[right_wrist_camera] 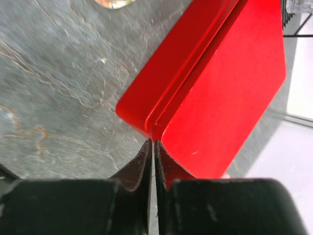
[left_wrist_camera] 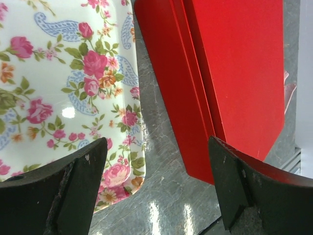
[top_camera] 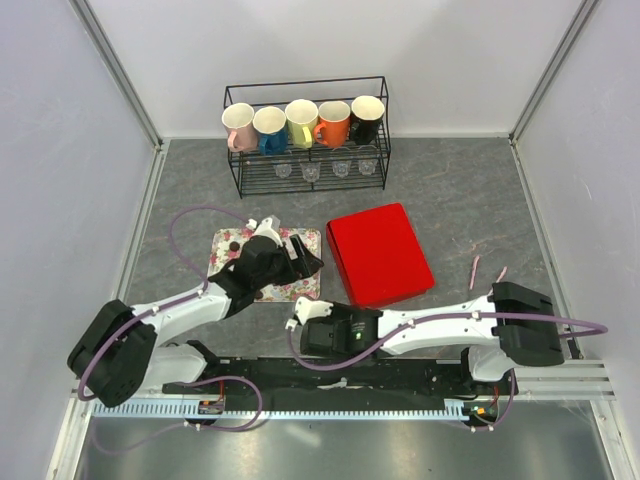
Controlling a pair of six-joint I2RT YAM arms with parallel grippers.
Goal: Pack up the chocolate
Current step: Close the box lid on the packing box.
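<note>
The red box (top_camera: 378, 252) lies closed right of the floral tray (top_camera: 300, 285). One small dark piece, apparently chocolate (top_camera: 232, 243), sits at the tray's far left corner; the left arm covers much of the tray. My left gripper (left_wrist_camera: 156, 142) hangs open above the gap between the tray (left_wrist_camera: 58, 98) and the box (left_wrist_camera: 234, 73), with nothing between its fingers; from above the left gripper (top_camera: 305, 260) sits over the tray's right edge. My right gripper (right_wrist_camera: 154, 143) is shut on nothing, tips just short of the box's near corner (right_wrist_camera: 146, 122).
A black wire rack (top_camera: 240, 175) at the back holds several coloured mugs (top_camera: 302, 122) above small glasses. Grey walls close in on the left and right. The arm bases and a cable rail (top_camera: 330, 385) run along the near edge.
</note>
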